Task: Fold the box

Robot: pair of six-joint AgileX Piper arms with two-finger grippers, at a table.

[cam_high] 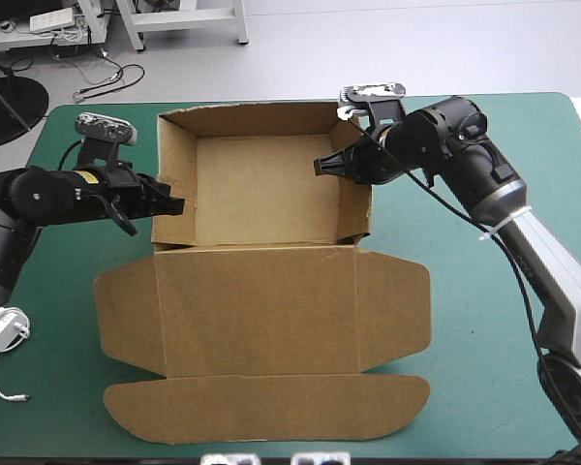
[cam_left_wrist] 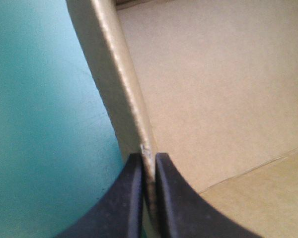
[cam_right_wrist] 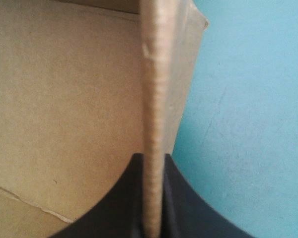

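Above the middle of the teal-green surface (cam_high: 484, 320), the cut brown board box (cam_high: 261, 184) is held up as an open tray. Its far wall (cam_high: 261, 118), left wall (cam_high: 177, 165) and right wall (cam_high: 356, 208) are all standing up around the floor. The big flat lid (cam_high: 261, 310) is reaching toward the near edge, with a side flap sticking out each way and a long rounded flap (cam_high: 266, 407) at the very front.

So the job is looking well along to me: the tray part is made. What is likely left is tucking the side walls in tight so they can stand alone. I cannot tell if they are locked in yet.

The left jaws are squeezing the left wall near its near corner. In the left wrist view the two black fingers (cam_left_wrist: 131, 198) are nearly touching, with the thin wall edge (cam_left_wrist: 114, 74) running up between them. One finger is inside the tray and one is outside, over the surface.

The right jaws are doing the same on the right wall, nearer its far end. Their black fingers (cam_right_wrist: 181, 198) are pressing on both sides of the board edge (cam_right_wrist: 153, 99).
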